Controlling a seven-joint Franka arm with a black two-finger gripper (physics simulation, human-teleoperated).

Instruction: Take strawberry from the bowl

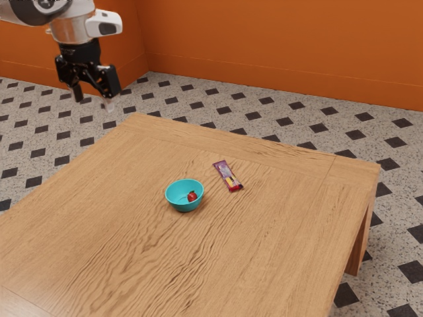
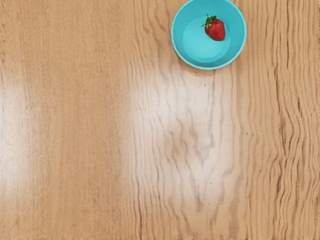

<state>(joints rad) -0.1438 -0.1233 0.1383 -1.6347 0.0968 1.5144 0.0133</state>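
High in the exterior view's upper left hangs my gripper (image 1: 92, 99), its two fingertips apart with nothing between them. It is well above and away from the turquoise bowl (image 1: 176, 200), which stands upright on the table. Inside that bowl lies a small red strawberry (image 1: 192, 197), against the inner wall. In the wrist view the bowl (image 2: 192, 52) is seen from above, and the strawberry (image 2: 216, 30) rests in it with its green leaves attached.
A purple and red wrapped bar (image 1: 228, 176) lies flat on the wooden table (image 1: 277, 231), near the bowl and toward the exterior view's right. An orange wall (image 1: 284, 46) stands beyond the table.
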